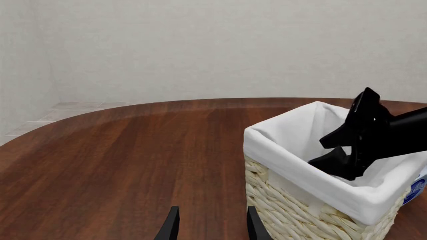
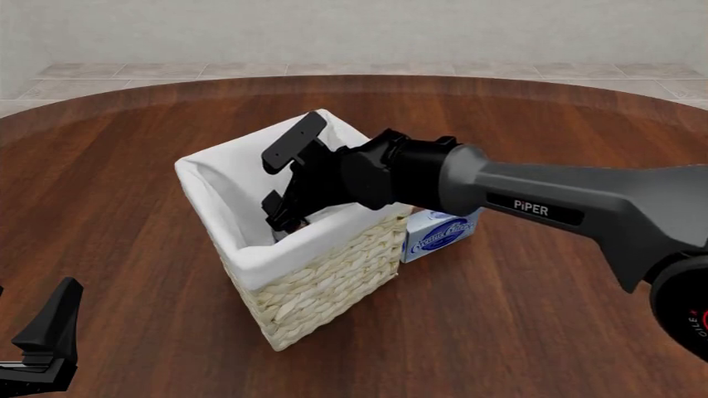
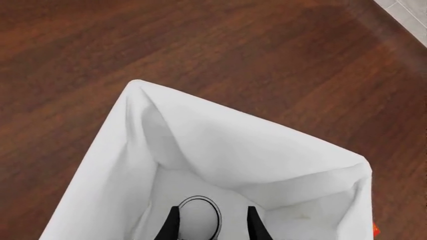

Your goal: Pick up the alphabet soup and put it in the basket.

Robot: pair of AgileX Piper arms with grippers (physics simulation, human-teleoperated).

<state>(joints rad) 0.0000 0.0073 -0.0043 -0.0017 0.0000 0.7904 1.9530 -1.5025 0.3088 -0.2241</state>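
The alphabet soup can shows mainly in the right wrist view, as a silvery round lid (image 3: 198, 216) low on the floor of the basket (image 3: 220, 145). The basket is pale wicker (image 2: 321, 282) with a white lining and stands mid-table; it also shows in the left wrist view (image 1: 293, 210). My right gripper (image 2: 273, 189) reaches down into the basket mouth, fingers spread wider than the can, open above it (image 3: 212, 216); it shows in the left wrist view too (image 1: 319, 152). My left gripper (image 1: 212, 210) is open and empty, low at the near left (image 2: 33, 332), away from the basket.
A flat blue-and-white box (image 2: 443, 232) lies on the table against the basket's right side, under my right arm; its corner shows in the left wrist view (image 1: 415, 190). The round wooden table (image 2: 531, 332) has a tiled floor and wall behind it.
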